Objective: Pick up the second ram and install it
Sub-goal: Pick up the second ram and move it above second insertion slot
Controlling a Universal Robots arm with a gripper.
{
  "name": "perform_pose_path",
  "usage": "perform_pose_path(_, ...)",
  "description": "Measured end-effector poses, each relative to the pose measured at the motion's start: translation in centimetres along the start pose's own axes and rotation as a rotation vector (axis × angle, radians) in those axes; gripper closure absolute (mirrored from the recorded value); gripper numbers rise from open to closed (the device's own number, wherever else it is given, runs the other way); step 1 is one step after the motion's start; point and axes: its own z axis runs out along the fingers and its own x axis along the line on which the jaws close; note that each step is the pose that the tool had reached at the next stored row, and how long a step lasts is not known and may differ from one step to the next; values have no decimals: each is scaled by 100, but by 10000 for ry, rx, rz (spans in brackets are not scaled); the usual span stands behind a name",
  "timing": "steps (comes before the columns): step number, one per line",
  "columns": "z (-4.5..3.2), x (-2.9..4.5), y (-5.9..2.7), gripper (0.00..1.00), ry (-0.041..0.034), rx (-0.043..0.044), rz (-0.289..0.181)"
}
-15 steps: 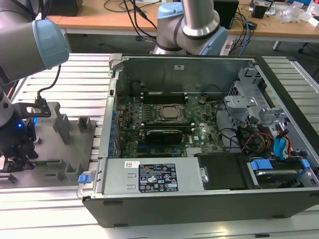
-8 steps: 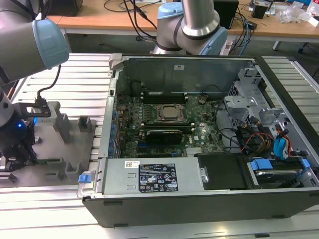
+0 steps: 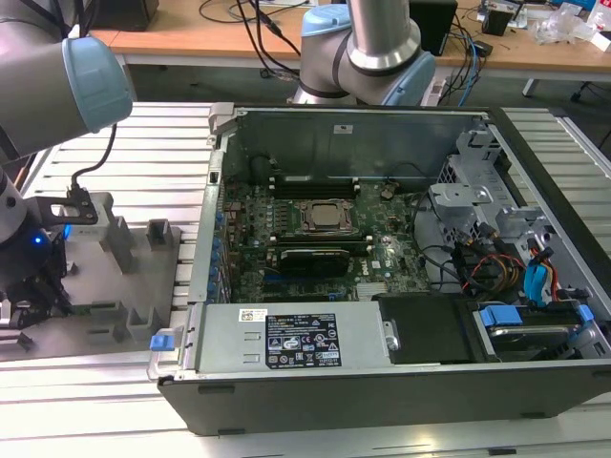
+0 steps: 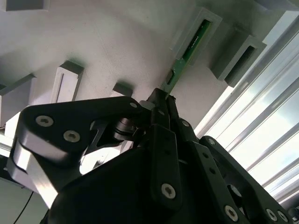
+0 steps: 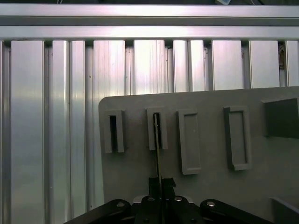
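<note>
The gripper (image 5: 160, 183) is reaching down to the grey plate (image 5: 261, 186), which is lying on the ribbed aluminium worktop (image 5: 28, 116) beside the open computer case (image 3: 382, 391), on the exterior view's left. Its two fingers are pressed together on the second ram (image 4: 189, 46), pinching the thin green board by its near end, one finger on each flat face.

The ram is standing on its long edge. Its far end is sitting inside a slotted grey block (image 5: 150, 130), the second one from the plate's rounded corner, in the row running along the plate's edge. The block is probably keeping the board upright so that the fingers can close on the faces and not on the chips.

I am judging that the picking step is in progress, because the board is not yet free of its slot. The motherboard (image 3: 382, 258) is waiting in the case, well apart from the plate.
</note>
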Motion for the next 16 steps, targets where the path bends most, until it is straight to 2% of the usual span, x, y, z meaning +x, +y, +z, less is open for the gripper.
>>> perform_pose_path(9,-2,-2,0,86,-1,1,0)
perform_pose_path(16,-58,-3,3,86,0,0,0)
